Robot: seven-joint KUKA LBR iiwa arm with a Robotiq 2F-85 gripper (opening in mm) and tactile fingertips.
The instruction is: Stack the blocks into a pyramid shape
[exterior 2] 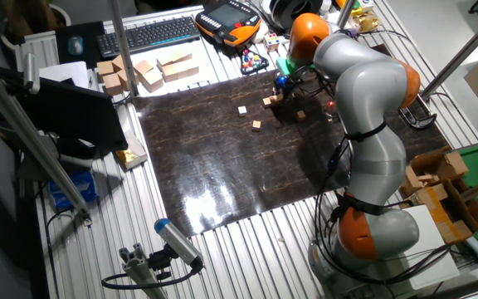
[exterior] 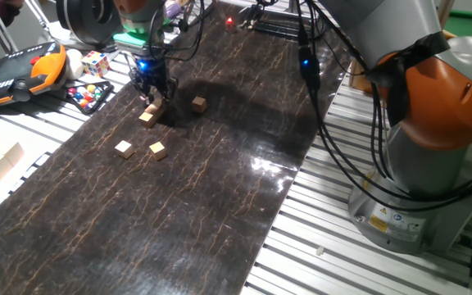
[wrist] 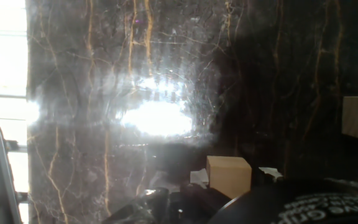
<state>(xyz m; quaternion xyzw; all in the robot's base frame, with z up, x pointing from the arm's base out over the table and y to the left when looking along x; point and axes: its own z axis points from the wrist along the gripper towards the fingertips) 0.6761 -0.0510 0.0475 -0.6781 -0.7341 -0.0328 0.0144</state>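
At the dark mat's far end, arm bent low, fingers down among blocks, grip unclear

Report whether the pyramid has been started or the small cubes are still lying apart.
Barely started, if at all. Near the tool two blocks sit together; whether one rests on the other, cannot tell. Three others lie singly on the mat.
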